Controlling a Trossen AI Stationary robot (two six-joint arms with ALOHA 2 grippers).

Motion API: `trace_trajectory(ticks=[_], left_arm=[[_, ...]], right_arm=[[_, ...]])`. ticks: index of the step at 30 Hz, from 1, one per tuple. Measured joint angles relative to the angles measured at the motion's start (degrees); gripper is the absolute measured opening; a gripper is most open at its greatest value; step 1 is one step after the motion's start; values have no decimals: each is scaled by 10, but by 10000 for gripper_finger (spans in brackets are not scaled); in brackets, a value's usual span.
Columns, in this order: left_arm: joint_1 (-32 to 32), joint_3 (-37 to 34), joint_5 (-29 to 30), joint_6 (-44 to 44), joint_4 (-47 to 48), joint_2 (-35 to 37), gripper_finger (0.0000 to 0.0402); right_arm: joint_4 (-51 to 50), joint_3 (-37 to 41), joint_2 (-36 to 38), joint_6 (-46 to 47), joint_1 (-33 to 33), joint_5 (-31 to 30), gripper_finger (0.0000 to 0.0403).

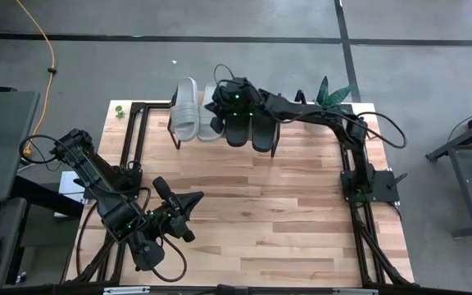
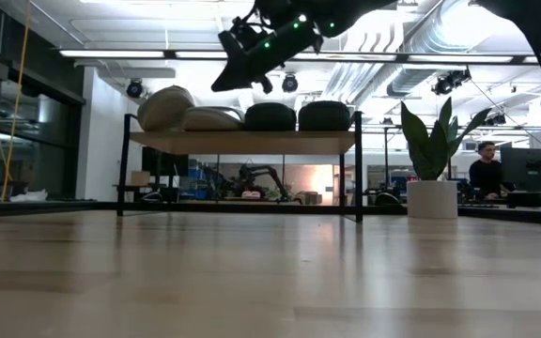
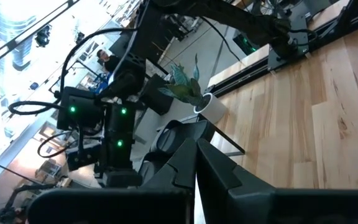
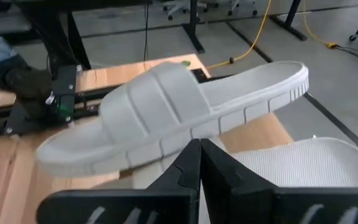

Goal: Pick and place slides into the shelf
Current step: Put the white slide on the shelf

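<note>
Pale grey slides: matt, ribbed foam-like rubber. Black slides: matt. Shelf: light wood board, thin dark metal legs. Surface: smooth, light plank wood, slight sheen.

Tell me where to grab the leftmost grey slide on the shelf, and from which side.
Probably the wide strap of the leftmost grey slide, coming down from above at its outer side: it sits tilted against the other grey slide, so the raised strap is the part standing free.
</note>
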State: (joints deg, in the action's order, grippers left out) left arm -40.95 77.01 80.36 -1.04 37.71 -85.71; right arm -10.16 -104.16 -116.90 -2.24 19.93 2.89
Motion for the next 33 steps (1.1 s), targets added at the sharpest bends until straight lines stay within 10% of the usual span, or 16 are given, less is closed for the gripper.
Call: trace_trajectory(ticks=[33], left_arm=[[1, 0, 4, 142, 171, 0, 3]], right_arm=[[-312, 0, 111, -83, -53, -124, 0]])
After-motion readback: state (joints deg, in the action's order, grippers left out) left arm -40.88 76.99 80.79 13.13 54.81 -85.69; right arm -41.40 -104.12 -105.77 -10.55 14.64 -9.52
